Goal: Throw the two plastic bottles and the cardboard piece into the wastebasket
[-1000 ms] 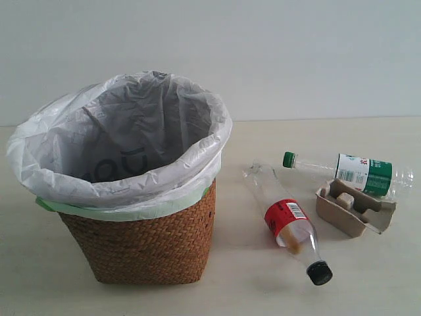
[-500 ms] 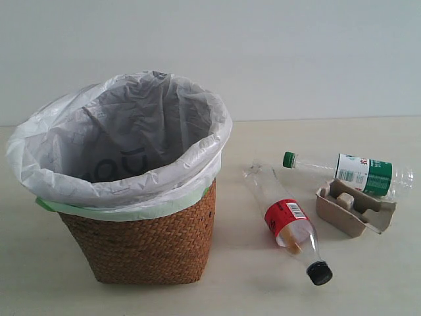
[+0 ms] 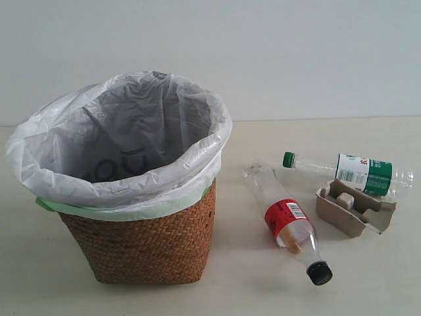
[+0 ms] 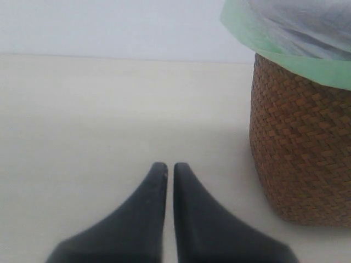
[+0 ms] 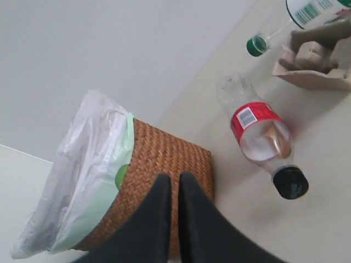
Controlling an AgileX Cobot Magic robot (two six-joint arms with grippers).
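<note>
The wicker wastebasket [image 3: 141, 240] with its white bag stands at the left of the exterior view. To its right lies the red-label bottle [image 3: 287, 220], black cap toward the front. Behind it lies the green-label bottle [image 3: 355, 172], touching the cardboard piece [image 3: 354, 208]. Neither arm shows in the exterior view. My left gripper [image 4: 170, 167] is shut and empty over bare table, with the wastebasket [image 4: 301, 153] off to one side. Also shut and empty, my right gripper [image 5: 175, 178] hangs in front of the wastebasket [image 5: 164, 159], apart from the red-label bottle [image 5: 258, 129], green-label bottle [image 5: 307, 11] and cardboard piece [image 5: 315, 57].
A pale table [image 3: 263, 283] carries everything, with a plain white wall [image 3: 263, 52] behind it. Open tabletop lies in front of the bottles and left of the basket.
</note>
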